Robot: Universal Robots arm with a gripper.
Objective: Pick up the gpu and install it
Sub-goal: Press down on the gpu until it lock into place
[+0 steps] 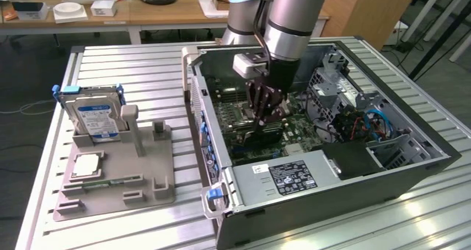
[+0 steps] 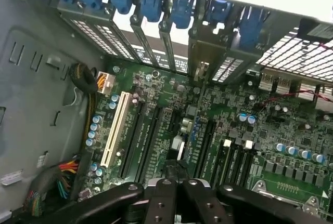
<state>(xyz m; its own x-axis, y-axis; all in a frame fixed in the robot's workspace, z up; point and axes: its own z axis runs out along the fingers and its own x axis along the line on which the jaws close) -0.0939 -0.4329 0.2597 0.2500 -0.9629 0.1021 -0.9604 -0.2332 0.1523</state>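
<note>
We take the open computer case (image 1: 412,167) as our landmark: inside it we see the green motherboard (image 2: 244,125) with a white expansion slot (image 2: 113,128), a grey power supply (image 1: 290,175) at its near end, and blue cables (image 1: 374,123) toward the exterior view's right. Well apart from the case, on the exterior view's left, we find a grey fixture tray (image 1: 110,197) holding an upright hard drive (image 1: 94,116), and beyond the case stands a wooden desk (image 1: 147,12)
</note>
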